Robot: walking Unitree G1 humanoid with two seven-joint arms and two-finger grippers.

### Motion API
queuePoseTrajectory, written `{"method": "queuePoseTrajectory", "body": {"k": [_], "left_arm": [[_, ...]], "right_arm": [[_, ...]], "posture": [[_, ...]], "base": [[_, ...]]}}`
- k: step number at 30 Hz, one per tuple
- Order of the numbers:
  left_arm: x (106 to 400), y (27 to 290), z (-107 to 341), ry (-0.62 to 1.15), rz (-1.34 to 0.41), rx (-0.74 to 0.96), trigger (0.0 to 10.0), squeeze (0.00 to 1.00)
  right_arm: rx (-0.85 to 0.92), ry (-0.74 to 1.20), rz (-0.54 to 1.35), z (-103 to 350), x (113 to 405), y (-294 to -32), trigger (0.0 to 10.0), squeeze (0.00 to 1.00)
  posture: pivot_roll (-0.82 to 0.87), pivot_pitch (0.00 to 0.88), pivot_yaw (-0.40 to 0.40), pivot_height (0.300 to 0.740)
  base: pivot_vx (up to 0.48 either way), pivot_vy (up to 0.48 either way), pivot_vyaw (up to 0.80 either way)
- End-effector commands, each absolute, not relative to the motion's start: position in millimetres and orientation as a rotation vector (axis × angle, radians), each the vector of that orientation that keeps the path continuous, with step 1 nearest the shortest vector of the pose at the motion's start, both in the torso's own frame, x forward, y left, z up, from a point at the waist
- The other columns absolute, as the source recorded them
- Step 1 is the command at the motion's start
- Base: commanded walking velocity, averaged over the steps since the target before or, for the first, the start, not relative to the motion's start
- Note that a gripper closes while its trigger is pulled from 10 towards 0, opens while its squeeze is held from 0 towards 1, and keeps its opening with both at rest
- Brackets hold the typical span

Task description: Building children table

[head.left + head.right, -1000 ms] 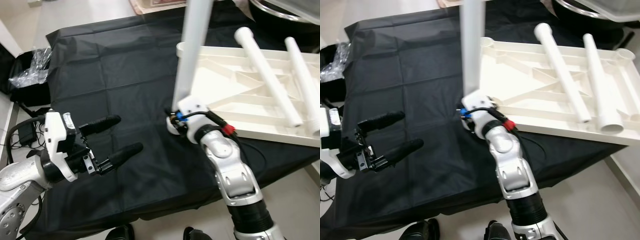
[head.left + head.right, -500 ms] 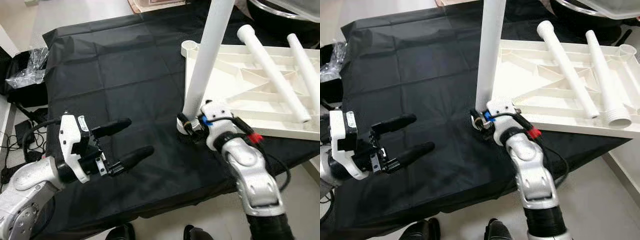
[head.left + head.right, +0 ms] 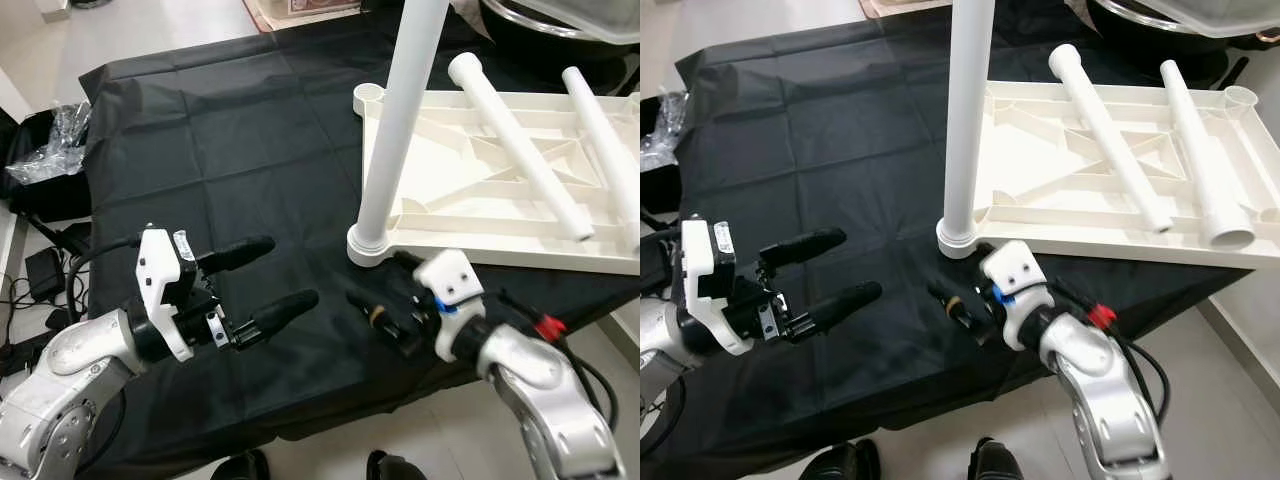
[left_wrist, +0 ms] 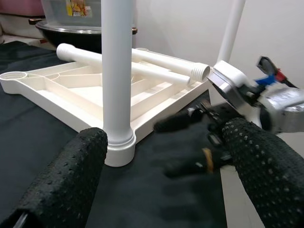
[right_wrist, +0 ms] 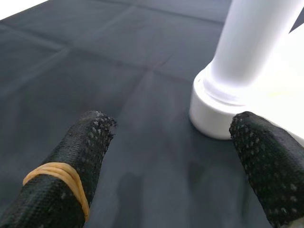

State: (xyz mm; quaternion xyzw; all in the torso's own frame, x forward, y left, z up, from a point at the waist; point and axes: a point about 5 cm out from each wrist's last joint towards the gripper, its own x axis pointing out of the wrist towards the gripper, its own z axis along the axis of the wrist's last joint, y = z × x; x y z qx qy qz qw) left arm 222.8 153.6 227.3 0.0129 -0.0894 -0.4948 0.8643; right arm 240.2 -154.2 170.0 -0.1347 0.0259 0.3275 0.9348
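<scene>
A white children's table top (image 3: 480, 190) lies upside down on the black cloth. One white leg (image 3: 400, 120) stands upright in its near-left corner socket (image 5: 223, 109). Two more legs (image 3: 515, 140) (image 3: 600, 130) lie loose across the top. My right gripper (image 3: 378, 288) is open, low over the cloth just in front of the standing leg's base, touching nothing; a yellow band circles one finger (image 5: 61, 175). My left gripper (image 3: 290, 270) hovers open and empty further left, pointing toward the leg (image 4: 116, 71).
The black cloth (image 3: 230, 140) covers the whole work surface, whose front edge is close to me. A crumpled plastic bag (image 3: 55, 150) and cables (image 3: 40, 270) lie at the left. A large dark bowl (image 3: 560, 20) stands at the back right.
My right gripper has come off the base of the standing leg and drawn back toward me. The leg now stands on its own. The left gripper has edged right.
</scene>
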Motion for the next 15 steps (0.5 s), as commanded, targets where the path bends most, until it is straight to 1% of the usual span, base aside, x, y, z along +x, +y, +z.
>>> {"method": "queuePoseTrajectory", "body": {"k": [1,2,3,4,6,7,8,9,10,11,12,13,15], "left_arm": [[223.2,152.1,222.2,-0.177,-1.026,0.028,10.0,0.0],[223.2,152.1,222.2,-0.177,-1.026,0.028,10.0,0.0],[223.9,151.1,220.7,-0.174,-1.023,0.03,10.0,0.0],[223.9,151.1,220.7,-0.174,-1.023,0.03,10.0,0.0],[228.0,149.2,219.3,-0.179,-1.004,0.03,10.0,0.0],[228.0,149.2,219.3,-0.179,-1.004,0.03,10.0,0.0],[230.6,148.6,218.6,-0.18,-0.99,0.032,10.0,0.0],[230.6,148.6,218.6,-0.18,-0.99,0.032,10.0,0.0],[234.4,147.9,217.1,-0.182,-0.967,0.031,10.0,0.0],[234.4,147.9,217.1,-0.182,-0.967,0.031,10.0,0.0],[238.4,145.4,215.4,-0.183,-0.948,0.026,10.0,0.0],[238.4,145.4,215.4,-0.183,-0.948,0.026,10.0,0.0],[244.0,136.0,212.3,-0.188,-0.935,0.013,10.0,0.0]], "right_arm": [[-0.292,0.101,0.663,162.2,224.8,-164.1,10.0,0.64],[-0.292,0.101,0.663,162.2,224.8,-164.1,10.0,0.64],[-0.29,0.132,0.627,156.9,217.8,-171.8,10.0,0.02],[-0.29,0.132,0.627,156.9,217.8,-171.8,10.0,0.02],[-0.274,0.174,0.542,147.6,202.6,-186.4,10.0,0.0],[-0.274,0.174,0.542,147.6,202.6,-186.4,10.0,0.0],[-0.263,0.176,0.499,145.9,198.7,-191.0,10.0,0.0],[-0.263,0.176,0.499,145.9,198.7,-191.0,10.0,0.0],[-0.247,0.161,0.43,146.5,198.4,-196.2,10.0,0.0],[-0.247,0.161,0.43,146.5,198.4,-196.2,10.0,0.0],[-0.244,0.155,0.354,146.1,200.3,-202.4,10.0,0.0],[-0.244,0.155,0.354,146.1,200.3,-202.4,10.0,0.0],[-0.229,0.151,0.212,145.0,204.8,-217.6,10.0,0.0]], "posture": [[-0.04,0.223,0.016,0.74],[-0.04,0.223,0.016,0.74],[-0.04,0.222,0.016,0.74],[-0.04,0.222,0.016,0.74],[-0.05,0.22,0.021,0.74],[-0.05,0.22,0.021,0.74],[-0.06,0.219,0.025,0.74],[-0.06,0.219,0.025,0.74],[-0.06,0.216,0.027,0.74],[-0.06,0.216,0.027,0.74],[-0.06,0.211,0.029,0.74],[-0.06,0.211,0.029,0.74],[-0.06,0.206,0.03,0.74]], "base": [[0.0,0.0,0.0],[0.0,0.0,0.0],[0.0,0.0,0.0],[0.0,0.0,0.0],[0.0,0.0,0.0],[0.0,0.0,0.0],[0.0,0.0,0.0],[0.0,0.0,0.0],[0.0,0.0,0.0],[0.0,0.0,0.0],[0.0,0.0,0.0],[0.0,0.0,0.0],[0.0,0.0,0.0]]}}
